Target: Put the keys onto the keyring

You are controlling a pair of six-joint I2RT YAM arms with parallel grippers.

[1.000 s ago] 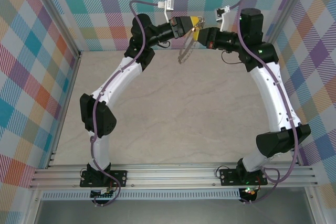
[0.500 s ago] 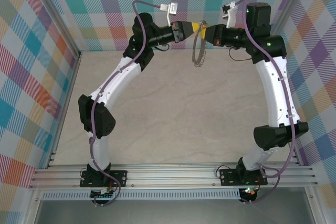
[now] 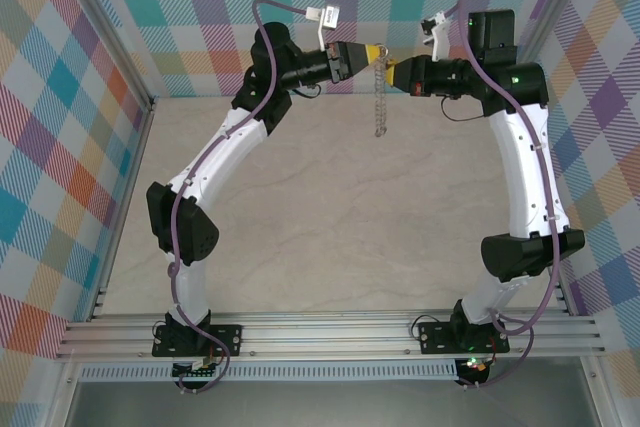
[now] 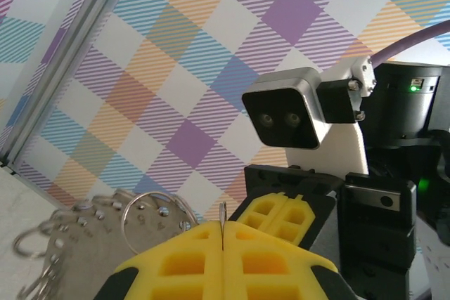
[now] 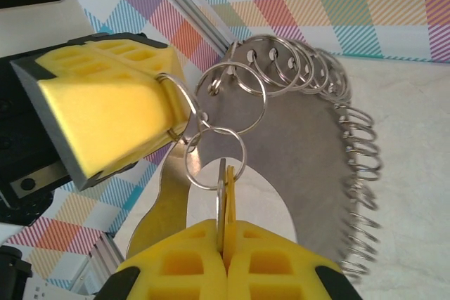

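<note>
High at the back of the cell, my left gripper (image 3: 374, 51) and right gripper (image 3: 393, 73) meet tip to tip. The keyring (image 3: 380, 97) hangs from them, edge-on like a chain. In the left wrist view my left gripper (image 4: 223, 228) is shut on a thin wire loop of the keyring (image 4: 84, 240). In the right wrist view my right gripper (image 5: 225, 233) is shut on the key (image 5: 226, 198), whose yellowish head sits inside a small loop (image 5: 214, 158). That loop links to the grey keyring (image 5: 309, 173), which has many loops along its rim.
The pale table (image 3: 330, 217) lies far below both grippers. Checked walls (image 3: 70, 97) close in the left, back and right sides. The right wrist's camera housing (image 4: 285, 114) faces the left gripper at close range.
The right gripper has shifted slightly right. The keyring swung from a tilted, face-on hang to straight down, edge-on.
</note>
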